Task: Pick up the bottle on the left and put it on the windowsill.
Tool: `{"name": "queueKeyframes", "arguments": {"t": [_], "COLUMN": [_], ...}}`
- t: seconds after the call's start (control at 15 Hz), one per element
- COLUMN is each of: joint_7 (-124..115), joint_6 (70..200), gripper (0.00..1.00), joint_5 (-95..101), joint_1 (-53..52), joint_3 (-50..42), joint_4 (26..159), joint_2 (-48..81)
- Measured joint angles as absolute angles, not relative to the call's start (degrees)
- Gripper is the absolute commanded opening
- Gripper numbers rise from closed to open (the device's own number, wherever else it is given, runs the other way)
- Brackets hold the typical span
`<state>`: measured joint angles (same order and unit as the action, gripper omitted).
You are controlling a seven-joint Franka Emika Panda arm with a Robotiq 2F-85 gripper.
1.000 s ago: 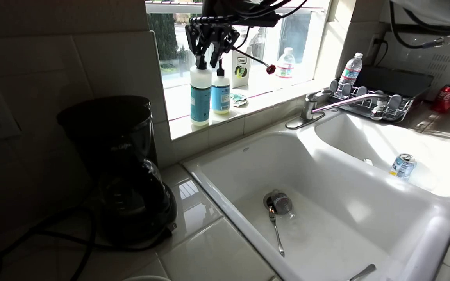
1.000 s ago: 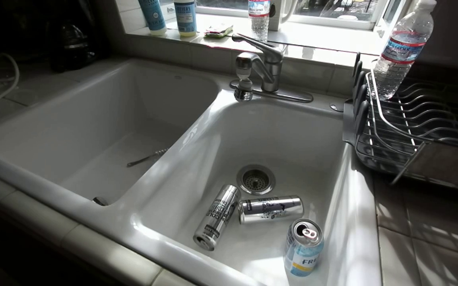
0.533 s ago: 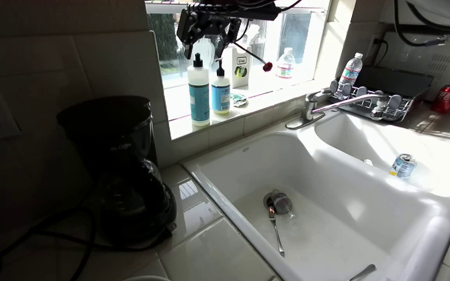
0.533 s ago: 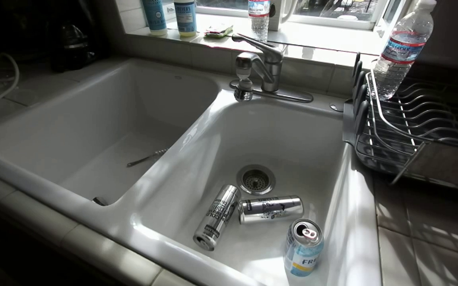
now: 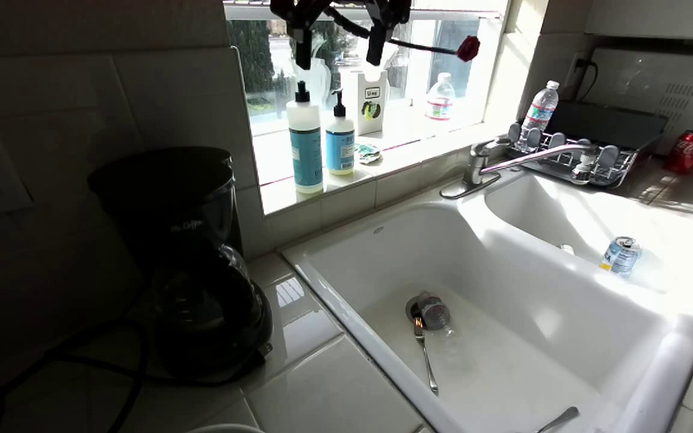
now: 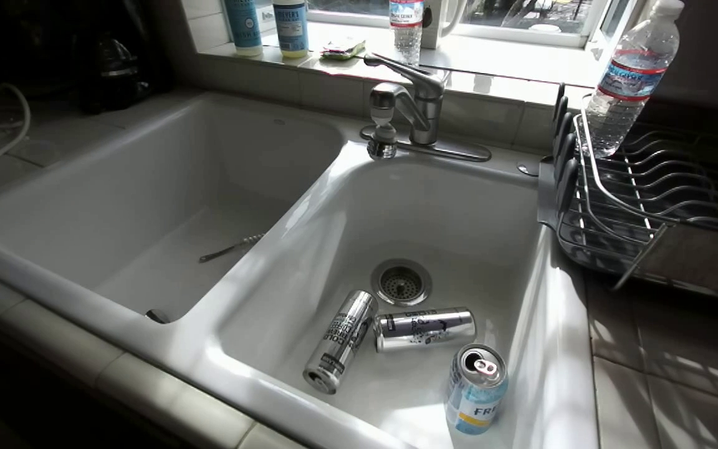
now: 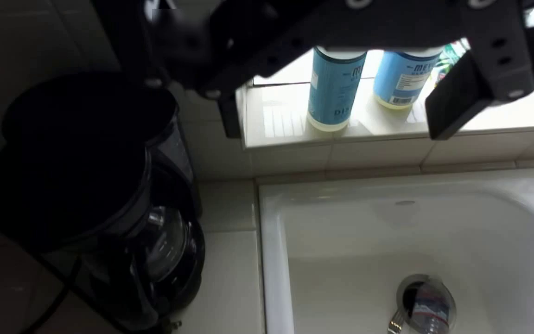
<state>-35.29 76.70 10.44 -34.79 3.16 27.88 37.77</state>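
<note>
The bottle (image 5: 305, 157), teal below and white above with a dark cap, stands upright on the left end of the windowsill (image 5: 406, 148). Its lower part also shows in an exterior view (image 6: 244, 28) and in the wrist view (image 7: 334, 93). My gripper (image 5: 339, 53) hangs above the bottle, apart from it, its fingers spread wide with nothing between them. Both fingers (image 7: 454, 99) appear in the wrist view, where the gripper's body covers the bottle's top.
Right beside the bottle stands a blue pump bottle (image 5: 340, 144), then a white box (image 5: 372, 99) and a packet (image 5: 369, 154). A black coffee maker (image 5: 184, 252) is left of the sink (image 5: 394, 252). The faucet (image 5: 477, 165) rises behind the sink.
The gripper has let go of the bottle's top, opened wide and moved up away from it. The bottle, slightly tilted a second ago, now stands straight on the sill.
</note>
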Motion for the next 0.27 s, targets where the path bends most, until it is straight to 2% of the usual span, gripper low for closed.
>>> {"name": "queueKeyframes", "arguments": {"t": [0.13,0.27], "joint_7": [-37.1,-37.2], "joint_6": [68.6,65.8], "gripper": [1.0,1.0], "joint_5": [9.0,8.6], "joint_1": [-36.2,-37.1], "joint_3": [3.4,3.3], "joint_4": [25.2,24.5], "joint_2": [36.7,35.0]}}
